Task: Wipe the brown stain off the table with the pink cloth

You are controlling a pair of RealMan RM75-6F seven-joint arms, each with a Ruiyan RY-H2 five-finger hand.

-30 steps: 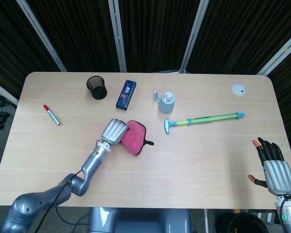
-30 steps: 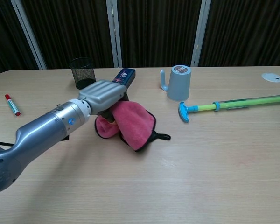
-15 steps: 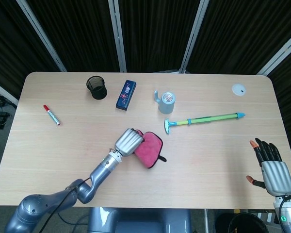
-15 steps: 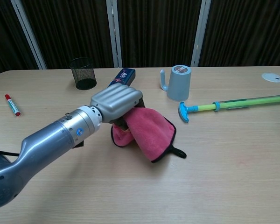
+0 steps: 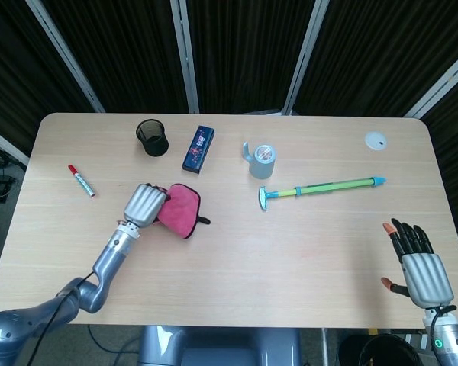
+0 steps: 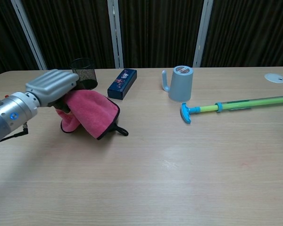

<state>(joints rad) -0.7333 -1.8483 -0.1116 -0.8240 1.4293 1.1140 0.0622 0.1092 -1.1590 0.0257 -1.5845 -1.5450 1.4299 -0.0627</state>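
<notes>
We grip the pink cloth (image 5: pixel 180 210) in our left robot hand (image 5: pixel 143 205), just in front of the mesh pen cup (image 5: pixel 152 138). Our right robot hand (image 5: pixel 414 261) hovers with fingers spread, holding nothing, at the counter (image 5: pixel 305 252) edge.

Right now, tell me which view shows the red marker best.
The head view: the red marker lies in full on the table left of the left robot hand. In the chest view that hand's arm hides it.
</notes>
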